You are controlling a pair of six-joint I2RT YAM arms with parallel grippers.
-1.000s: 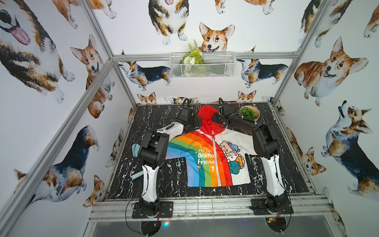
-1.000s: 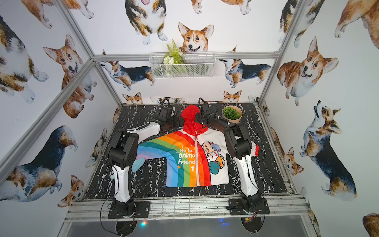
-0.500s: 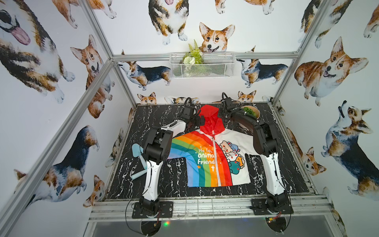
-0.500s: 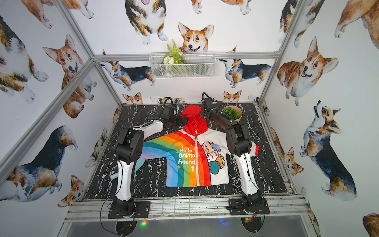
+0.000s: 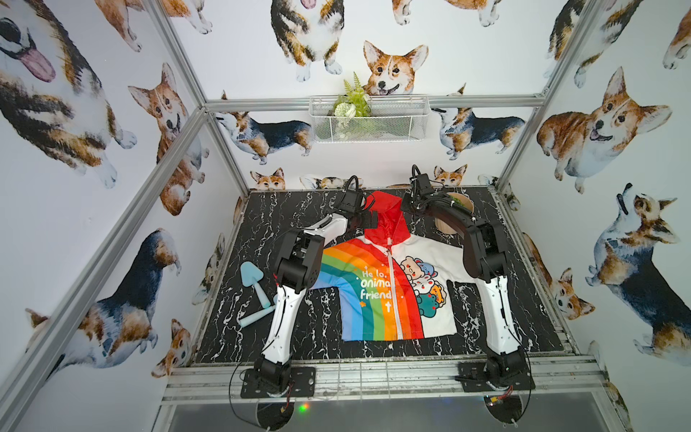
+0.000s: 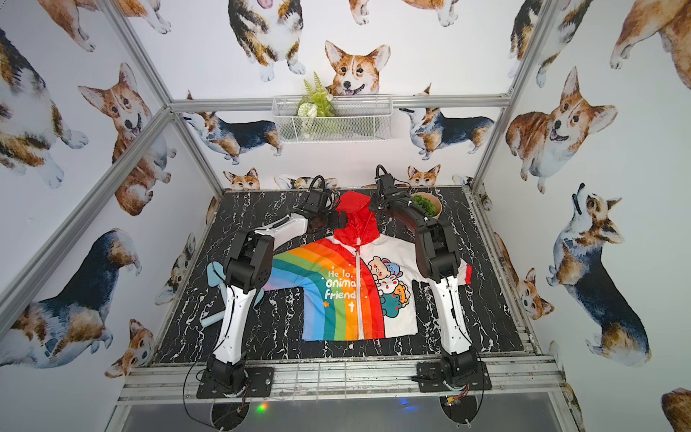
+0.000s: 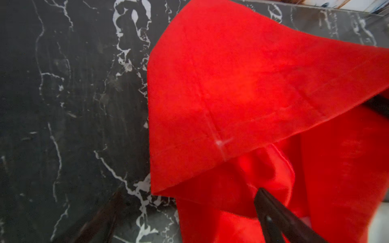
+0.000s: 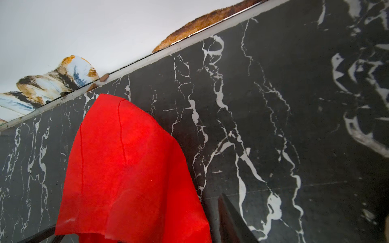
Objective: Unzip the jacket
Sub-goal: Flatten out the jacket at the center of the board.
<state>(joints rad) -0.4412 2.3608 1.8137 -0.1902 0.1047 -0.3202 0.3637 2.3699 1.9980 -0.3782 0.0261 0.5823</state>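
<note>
Tabletop (image 5: 284, 209): left arm (image 5: 329, 226) (elbow bent) seemingly against hood (image 5: 389, 220)

Jacket (image 5: 374, 284) sleeve hidden behind right arm (image 5: 482, 254); plant bowl (image 6: 438, 211) partly covered; right gripper (image 8: 134, 227) hold unclear.

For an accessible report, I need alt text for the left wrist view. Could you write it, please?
The jacket's red hood lies on a black marble table, filling about half the picture. At the picture's edge the two dark fingers stand wide apart, one over the red cloth, the other blurred over the table.
</note>
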